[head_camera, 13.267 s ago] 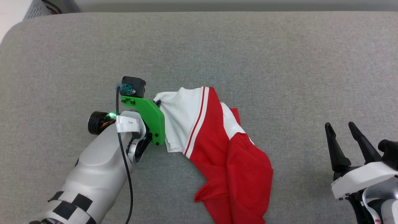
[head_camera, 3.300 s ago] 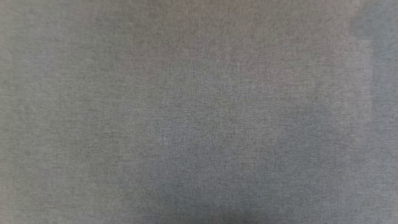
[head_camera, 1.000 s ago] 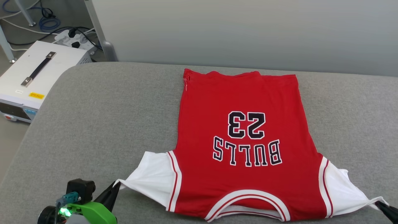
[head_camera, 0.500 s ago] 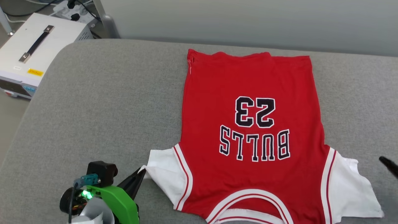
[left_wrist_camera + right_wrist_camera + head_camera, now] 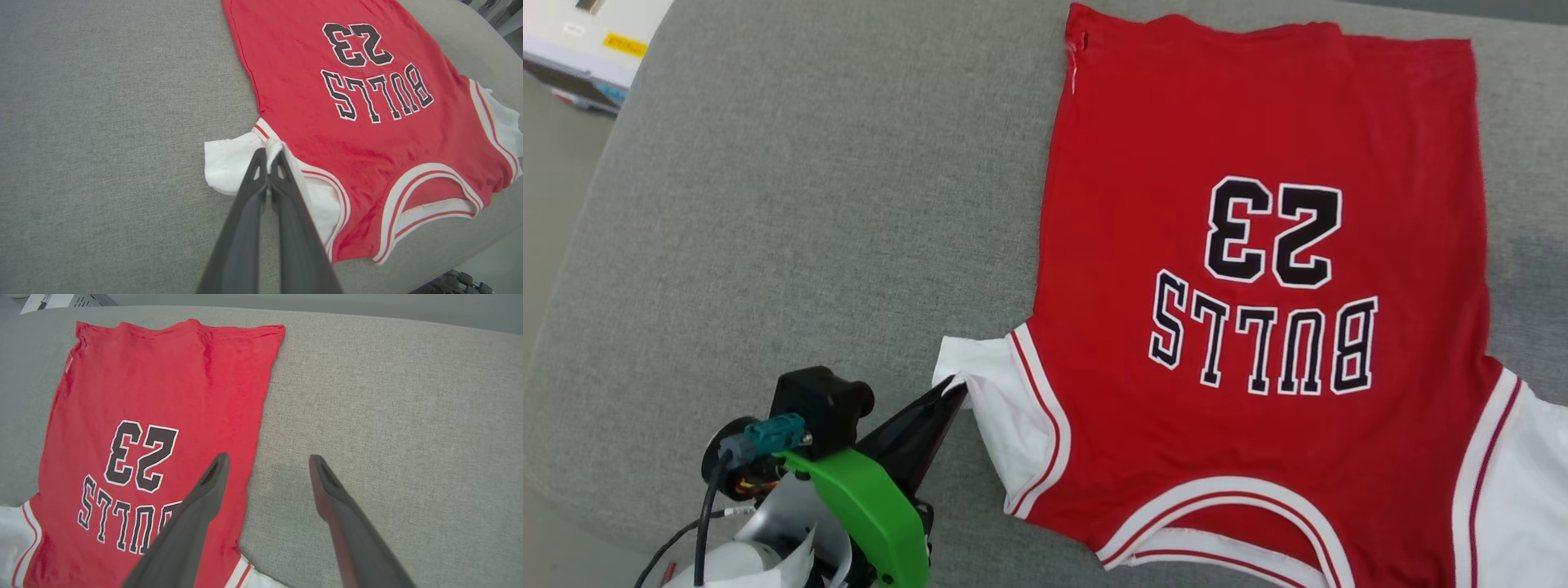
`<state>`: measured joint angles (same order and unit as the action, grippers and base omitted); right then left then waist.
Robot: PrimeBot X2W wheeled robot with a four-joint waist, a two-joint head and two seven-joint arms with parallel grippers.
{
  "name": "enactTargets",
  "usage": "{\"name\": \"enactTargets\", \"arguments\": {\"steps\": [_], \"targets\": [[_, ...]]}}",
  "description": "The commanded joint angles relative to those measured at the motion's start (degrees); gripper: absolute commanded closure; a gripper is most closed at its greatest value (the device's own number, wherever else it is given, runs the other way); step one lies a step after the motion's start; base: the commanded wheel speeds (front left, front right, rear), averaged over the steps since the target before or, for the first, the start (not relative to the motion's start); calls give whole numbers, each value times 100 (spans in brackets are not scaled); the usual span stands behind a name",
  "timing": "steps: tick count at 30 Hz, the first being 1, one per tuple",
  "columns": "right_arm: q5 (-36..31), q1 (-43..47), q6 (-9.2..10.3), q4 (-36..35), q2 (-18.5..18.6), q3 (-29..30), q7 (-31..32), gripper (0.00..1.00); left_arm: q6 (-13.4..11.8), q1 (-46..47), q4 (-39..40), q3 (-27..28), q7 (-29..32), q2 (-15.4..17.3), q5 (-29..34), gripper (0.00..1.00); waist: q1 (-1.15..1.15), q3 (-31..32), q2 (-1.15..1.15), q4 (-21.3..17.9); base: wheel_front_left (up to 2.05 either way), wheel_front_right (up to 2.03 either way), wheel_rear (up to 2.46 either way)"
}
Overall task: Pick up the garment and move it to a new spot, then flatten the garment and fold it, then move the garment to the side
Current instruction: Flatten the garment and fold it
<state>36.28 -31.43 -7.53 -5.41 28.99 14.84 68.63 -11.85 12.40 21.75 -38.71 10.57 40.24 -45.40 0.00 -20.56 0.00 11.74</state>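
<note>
One left hand (image 5: 954, 390) sits at the lower left of the head view, its two dark fingers pressed together on the edge of a white sleeve (image 5: 992, 400); in the left wrist view a fold of that sleeve is pinched between the tips of this hand (image 5: 268, 152). The one garment (image 5: 1258, 425) lies spread flat on the grey fabric-covered tabletop (image 5: 809, 204), filling the right half of the head view, collar (image 5: 1217, 523) toward the bottom edge and hem toward the top. It has two white sleeves; the second (image 5: 1523, 490) runs off the lower right. On the red chest, upside down, stand five letters, BULLS (image 5: 1262, 343), and beyond them two digits, 23 (image 5: 1272, 231). In the right wrist view the one right hand (image 5: 267, 457) has its two fingers spread wide and holds nothing, with one finger over the garment's (image 5: 163, 375) edge and the other over bare tabletop. One white box (image 5: 580, 37) shows at the upper left corner.
</note>
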Motion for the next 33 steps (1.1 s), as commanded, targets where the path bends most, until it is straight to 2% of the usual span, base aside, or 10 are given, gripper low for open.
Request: {"name": "enactTargets", "arguments": {"steps": [1, 8, 15, 19, 23, 28, 29, 30, 31, 33], "targets": [[-186, -343, 4, 116, -48, -8, 190, 0, -33, 141, 115, -4, 23, 37, 66, 100, 0, -803, 0, 536, 0, 0, 0], [-960, -1836, 4, 934, 93, -65, 841, 0, 6, 431, 486, -138, 43, -108, 321, 100, 0, -1467, 0, 995, 0, 0, 0], [-1341, -2556, 4, 1545, 448, -211, 1136, 0, 141, 588, 445, -258, -13, -308, 339, 100, 0, -1754, 0, 1391, 0, 0, 0], [-1542, -2821, 4, 1813, 506, -297, 1138, 0, 189, 647, 339, -286, -78, -388, 354, 100, 0, -1824, 0, 1517, 0, 0, 0], [-1767, -2862, 4, 2033, 722, -561, 1080, 0, 232, 676, 261, -295, -178, -502, 316, 100, 0, -1881, 0, 1603, 0, 0, 0], [-1735, -2744, 4, 2287, 794, -711, 1045, 0, 279, 729, 24, -362, -243, -578, 380, 100, 0, -1905, 0, 1655, 0, 0, 0], [-1719, -2686, 4, 2321, 808, -740, 1047, 13, 289, 733, -4, -368, -257, -602, 369, 100, 0, -1903, 0, 1663, 0, 0, 0], [-1721, -2636, 4, 2342, 831, -758, 1052, 66, 299, 738, -25, -372, -266, -615, 361, 100, 0, -1900, 0, 1674, 0, 0, 0], [-1704, -2560, 4, 2354, 869, -806, 1071, 100, 315, 748, -58, -376, -275, -624, 353, 100, 0, -1889, 0, 1688, 0, 0, 0], [-1671, -2486, 4, 2347, 924, -847, 1095, 100, 322, 765, -105, -363, -287, -622, 346, 100, 0, -1871, 0, 1692, 0, 0, 0]]}}
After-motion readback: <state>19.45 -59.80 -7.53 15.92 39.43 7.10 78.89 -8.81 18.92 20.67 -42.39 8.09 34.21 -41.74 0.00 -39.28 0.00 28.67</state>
